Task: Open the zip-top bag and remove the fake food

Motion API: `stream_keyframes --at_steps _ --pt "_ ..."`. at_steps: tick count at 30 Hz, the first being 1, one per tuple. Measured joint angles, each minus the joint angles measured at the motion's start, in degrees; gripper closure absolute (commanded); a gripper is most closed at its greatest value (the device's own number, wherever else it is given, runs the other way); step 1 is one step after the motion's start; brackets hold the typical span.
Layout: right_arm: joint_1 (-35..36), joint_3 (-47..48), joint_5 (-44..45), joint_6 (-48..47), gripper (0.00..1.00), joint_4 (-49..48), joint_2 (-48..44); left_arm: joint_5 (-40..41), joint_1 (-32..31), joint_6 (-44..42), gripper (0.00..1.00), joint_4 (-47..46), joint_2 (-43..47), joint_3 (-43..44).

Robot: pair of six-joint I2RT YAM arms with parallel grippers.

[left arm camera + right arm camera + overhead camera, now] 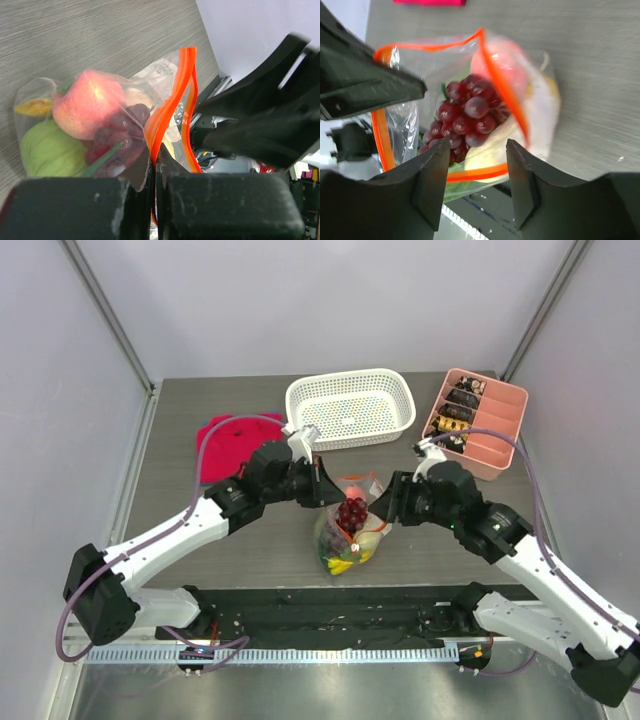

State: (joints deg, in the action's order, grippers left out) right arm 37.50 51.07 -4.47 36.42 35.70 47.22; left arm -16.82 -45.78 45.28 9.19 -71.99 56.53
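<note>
Two arms reach in from the near edge of the grey wood-grain tabletop (pixel 230 540) and meet at a clear, crinkly plastic zip-top bag (pixel 345 540) with an orange-red zipper strip (pixel 492 85). The bag lies near the middle of the tabletop, just beyond the arm bases. Its closed end points toward the bases and its mouth faces up.

All the fake food (pixel 348 525) is inside the bag. Yellow plastic bananas (pixel 345 565) sit at the near end. Beyond them are a green round piece (pixel 47 150), a bunch of dark red grapes (pixel 470 115) and a pink-red fruit (pixel 87 102) up by the mouth.

The left end effector (pixel 154 172) is clamped on the bag. In its wrist view the two black fingers (pixel 100 205) press together with one lip of the zipper strip pinched between them. The right end effector (pixel 476 147) sits at the opposite side of the mouth with its fingers (pixel 432 182) spread apart. The other lip of the strip crosses the gap between them and is not squeezed. The mouth is parted, and the strip forms an open loop around the grapes.

Farther back stands a white perforated plastic basket (pixel 345 377). To its right is a pink divided tray (pixel 495 430) holding dark brown pieces (pixel 455 415). A flat red-pink cloth (pixel 225 445) lies at the far left, behind the left arm.
</note>
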Motion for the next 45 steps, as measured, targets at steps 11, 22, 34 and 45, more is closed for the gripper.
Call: stream_keyframes --at_steps 11,22,34,45 --pt "9.07 -2.91 8.09 1.33 0.27 -9.18 12.81 1.01 -0.26 1.01 1.0 -0.83 2.86 -2.47" --pt "9.51 -3.3 4.48 4.07 0.58 -21.11 21.11 2.38 -0.26 1.86 1.0 -2.47 6.1 -6.78" --pt "10.03 5.11 1.68 1.29 0.99 -16.83 19.5 16.72 -0.35 3.61 1.0 1.99 19.1 -12.72" --pt "10.03 20.44 0.94 -1.88 0.99 -13.38 19.12 20.26 -0.35 3.8 1.0 2.91 19.67 -13.29"
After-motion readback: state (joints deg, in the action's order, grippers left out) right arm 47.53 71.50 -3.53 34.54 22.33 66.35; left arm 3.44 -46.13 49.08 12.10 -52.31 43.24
